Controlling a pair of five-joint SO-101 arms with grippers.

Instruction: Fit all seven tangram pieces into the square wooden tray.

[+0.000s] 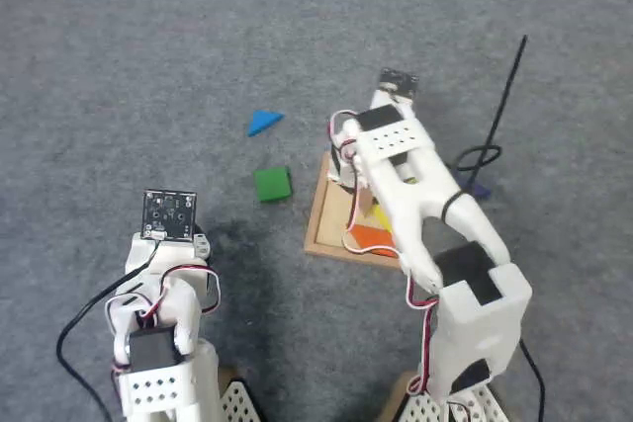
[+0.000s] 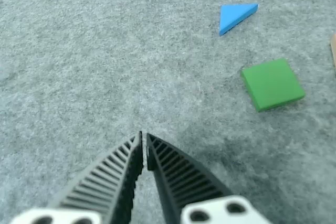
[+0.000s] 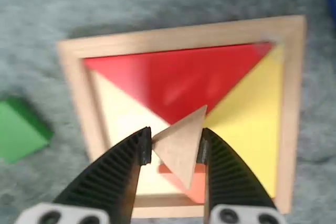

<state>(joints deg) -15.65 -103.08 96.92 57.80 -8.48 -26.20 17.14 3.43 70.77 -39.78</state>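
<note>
The square wooden tray (image 3: 178, 36) holds a large red triangle (image 3: 178, 80), a large yellow triangle (image 3: 252, 124) and an orange piece (image 3: 197, 184). Just above them, my right gripper (image 3: 173, 142) is opening around a plain wooden triangle (image 3: 181, 148). From above, the right arm hides most of the tray (image 1: 321, 219); the orange piece (image 1: 371, 237) peeks out. On the carpet to the tray's left lie a green square (image 1: 272, 183) and a blue triangle (image 1: 263, 123). My left gripper (image 2: 144, 139) is shut and holds nothing, low over bare carpet, short of the green square (image 2: 272, 84) and blue triangle (image 2: 236, 16).
A dark blue piece (image 1: 480, 188) lies on the carpet to the right of the tray, beside a black cable (image 1: 495, 116). The grey carpet (image 1: 119, 86) stretches wide at the left and the back.
</note>
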